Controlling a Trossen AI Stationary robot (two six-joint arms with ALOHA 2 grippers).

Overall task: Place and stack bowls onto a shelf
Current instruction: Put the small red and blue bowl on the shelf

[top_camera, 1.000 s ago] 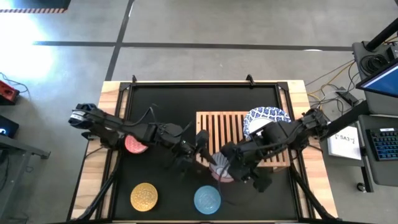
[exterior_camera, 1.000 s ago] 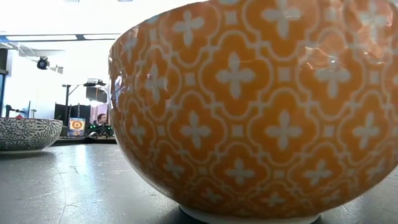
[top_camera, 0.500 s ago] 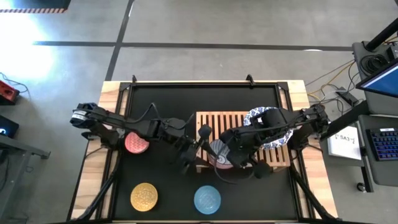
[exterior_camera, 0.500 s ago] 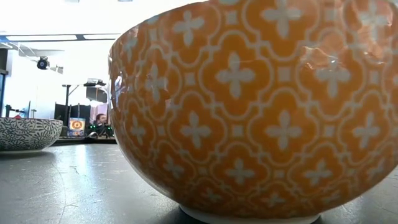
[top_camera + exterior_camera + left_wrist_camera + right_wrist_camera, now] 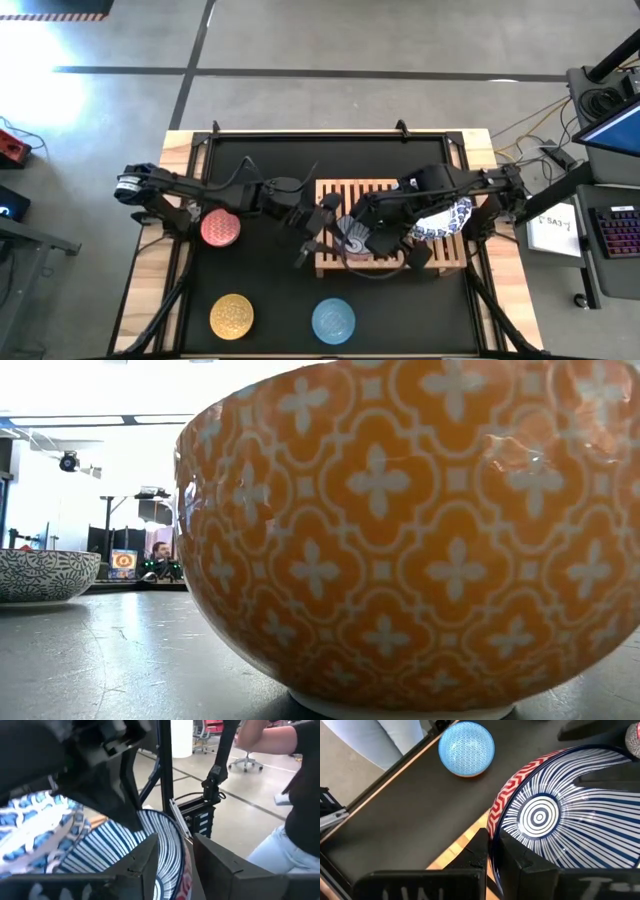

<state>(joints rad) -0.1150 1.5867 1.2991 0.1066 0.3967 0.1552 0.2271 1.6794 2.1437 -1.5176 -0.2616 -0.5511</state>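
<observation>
Red bowl [image 5: 220,229]: smaller patterned bowl on the black table mat [image 5: 260,160], left side, beneath the left arm's reach.

Yellow bowl [image 5: 231,317]: on the mat at the front left.

Dark grey patterned bowl [image 5: 45,575]: seen only in the low view, far off at that picture's left edge, standing on the mat.

Left gripper [image 5: 318,228]: at the left edge of the shelf; in its wrist view the fingers [image 5: 150,862] straddle the rim of the striped bowl [image 5: 150,845], one inside and one outside; contact cannot be told.

Light blue bowl [image 5: 333,320]: on the mat at front centre, well apart from the shelf; also in the right wrist view [image 5: 466,747]; fills the low view, its outside orange with a white cross-and-quatrefoil pattern.

Shelf [image 5: 375,195]: light-wood slatted rack, centre-right on the mat.

Striped bowl [image 5: 352,236]: blue radiating lines inside, red zigzag outside; over the shelf's front-left part, between the two grippers.

Right gripper [image 5: 378,243]: fingers [image 5: 480,852] clamped on the striped bowl's rim.

White bowl with blue pattern [image 5: 445,218]: on the shelf's right end, partly hidden by the right arm.
</observation>
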